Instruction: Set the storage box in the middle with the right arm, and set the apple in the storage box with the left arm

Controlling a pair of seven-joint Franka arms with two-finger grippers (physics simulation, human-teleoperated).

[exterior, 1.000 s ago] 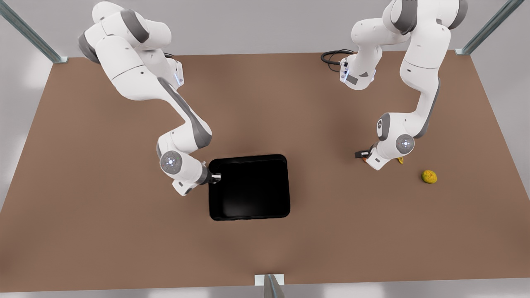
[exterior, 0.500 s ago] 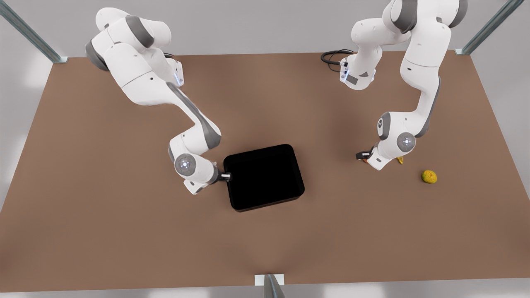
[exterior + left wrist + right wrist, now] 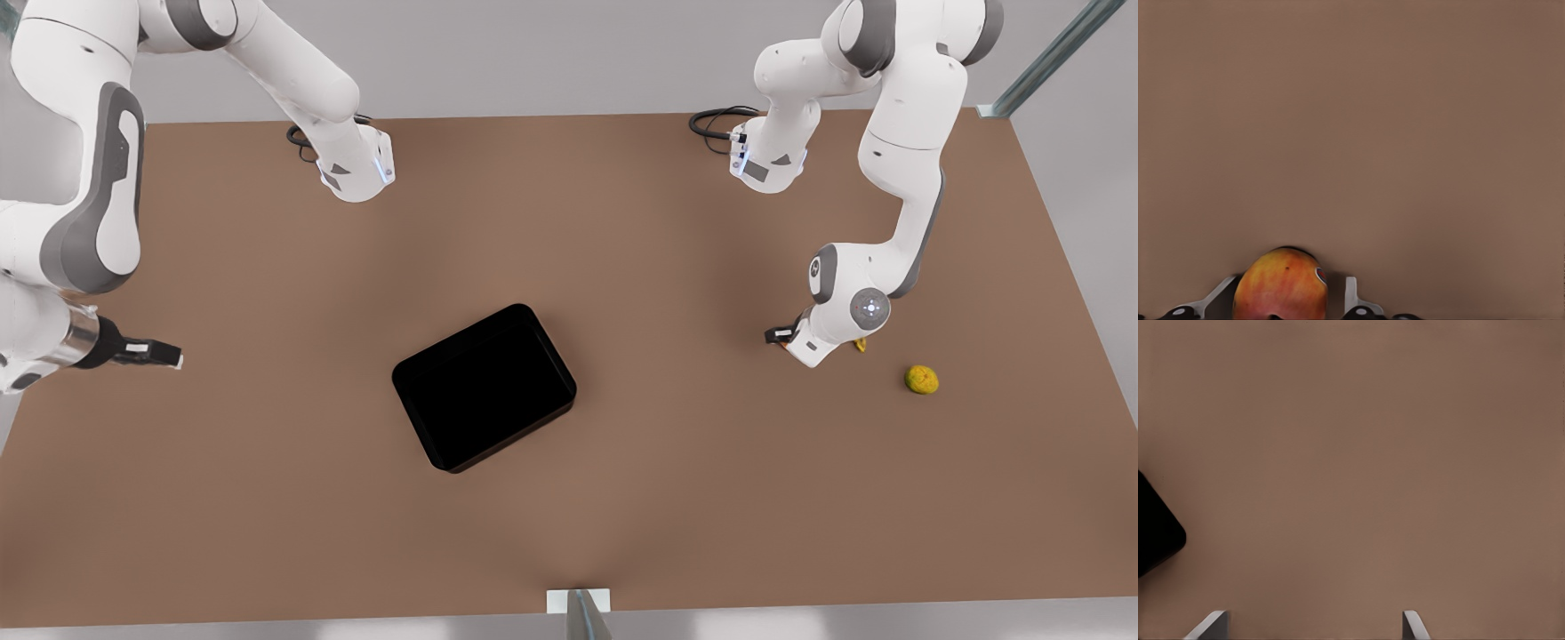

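Reddish-orange apple [image 3: 1280,285] between left gripper [image 3: 1278,300] jaws, seen by left wrist.

A plain matte brown tabletop [image 3: 622,231] lies under soft, even light, edged by pale grey surroundings [image 3: 533,53], with slanted metal frame posts [image 3: 1049,58] at its far corners.

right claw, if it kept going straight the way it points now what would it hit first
Probably nothing soon. The right claw points toward the front view's right, and the storage box sits a little off that line. Height above the table is unclear.
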